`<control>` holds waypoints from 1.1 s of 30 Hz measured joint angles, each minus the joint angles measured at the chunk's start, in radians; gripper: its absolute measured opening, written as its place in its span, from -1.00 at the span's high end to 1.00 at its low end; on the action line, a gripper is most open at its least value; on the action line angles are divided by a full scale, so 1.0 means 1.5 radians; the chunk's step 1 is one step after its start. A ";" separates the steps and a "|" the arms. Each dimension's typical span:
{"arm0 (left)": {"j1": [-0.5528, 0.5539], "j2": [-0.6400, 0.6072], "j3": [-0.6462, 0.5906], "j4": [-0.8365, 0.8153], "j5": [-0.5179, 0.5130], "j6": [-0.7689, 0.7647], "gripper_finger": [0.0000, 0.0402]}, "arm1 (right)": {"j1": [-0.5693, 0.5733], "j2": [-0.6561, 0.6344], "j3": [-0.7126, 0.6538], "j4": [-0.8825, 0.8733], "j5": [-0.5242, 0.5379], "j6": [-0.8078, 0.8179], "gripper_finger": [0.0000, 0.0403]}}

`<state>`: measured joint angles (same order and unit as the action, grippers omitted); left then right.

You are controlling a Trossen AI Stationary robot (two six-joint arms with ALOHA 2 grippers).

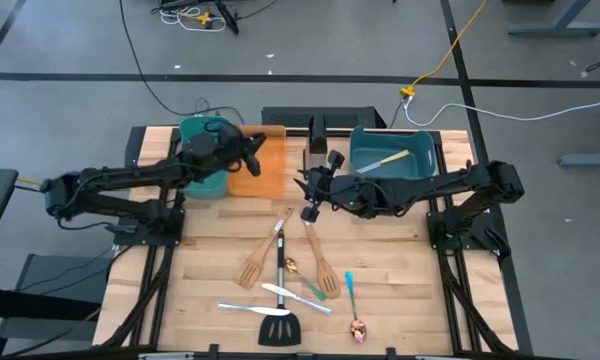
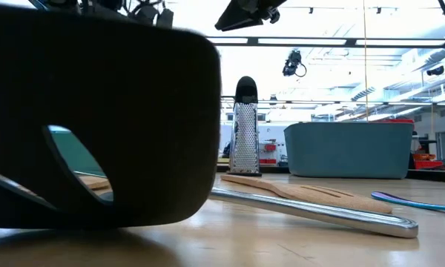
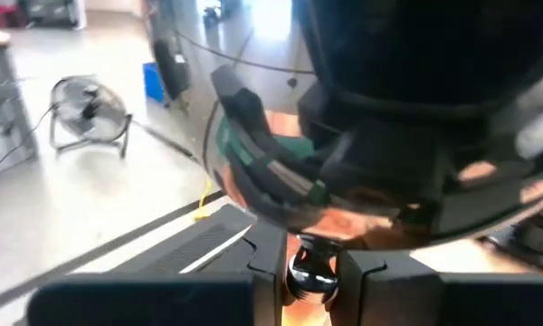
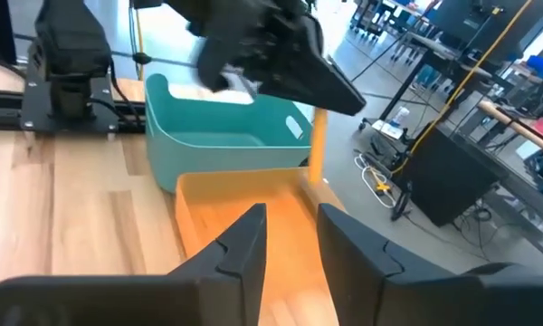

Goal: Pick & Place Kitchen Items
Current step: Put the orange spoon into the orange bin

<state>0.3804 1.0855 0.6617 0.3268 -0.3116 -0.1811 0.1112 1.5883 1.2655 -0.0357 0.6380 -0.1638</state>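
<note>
Left gripper [image 1: 250, 152] over the orange bin [image 1: 265, 175], fingers clenched on a small shiny piece, identity unclear. Utensils lie loose mid-table. Black turner [image 1: 280, 300]: stiff, light, black handle likely slippery; grasp mid-handle; long axis toward the bins, blade nearest. Right gripper [image 1: 311, 196] above, fingers apart, empty.

Teal bin [image 1: 204, 160], orange bin [image 1: 257, 165], blue bin [image 1: 394, 158]; pale wooden spatulas [image 1: 252, 268], blk turner [image 1: 279, 326].

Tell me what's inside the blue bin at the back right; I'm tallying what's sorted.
One knife with a pale wooden handle lies inside the blue bin. The right arm covers the bin's near edge, so anything beneath it is hidden.
</note>
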 joint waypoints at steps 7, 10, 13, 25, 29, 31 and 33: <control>0.074 0.000 0.000 -0.075 0.029 -0.059 0.75 | 0.006 0.000 0.000 -0.028 -0.002 0.019 0.47; 0.107 0.000 0.000 -0.098 0.072 -0.086 0.75 | 0.006 0.000 0.000 -0.032 -0.001 0.021 0.47; 0.136 0.000 0.004 -0.130 0.109 -0.106 0.75 | 0.006 0.000 0.000 -0.033 -0.009 0.022 0.47; 0.165 0.091 0.183 -0.421 0.145 -0.111 0.75 | 0.006 0.000 0.000 -0.037 -0.029 0.037 0.47; 0.165 0.156 0.248 -0.505 0.160 -0.109 0.75 | 0.006 0.000 0.000 -0.047 -0.053 0.052 0.47; 0.166 0.190 0.273 -0.542 0.160 -0.109 0.75 | 0.006 0.000 0.000 -0.054 -0.054 0.052 0.47; 0.168 0.223 0.292 -0.572 0.160 -0.107 0.75 | 0.007 0.000 0.000 -0.061 -0.054 0.052 0.47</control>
<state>0.6321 1.4199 1.0999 -0.5313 -0.0723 -0.3414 0.1223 1.5889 1.2655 -0.1278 0.5568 -0.0860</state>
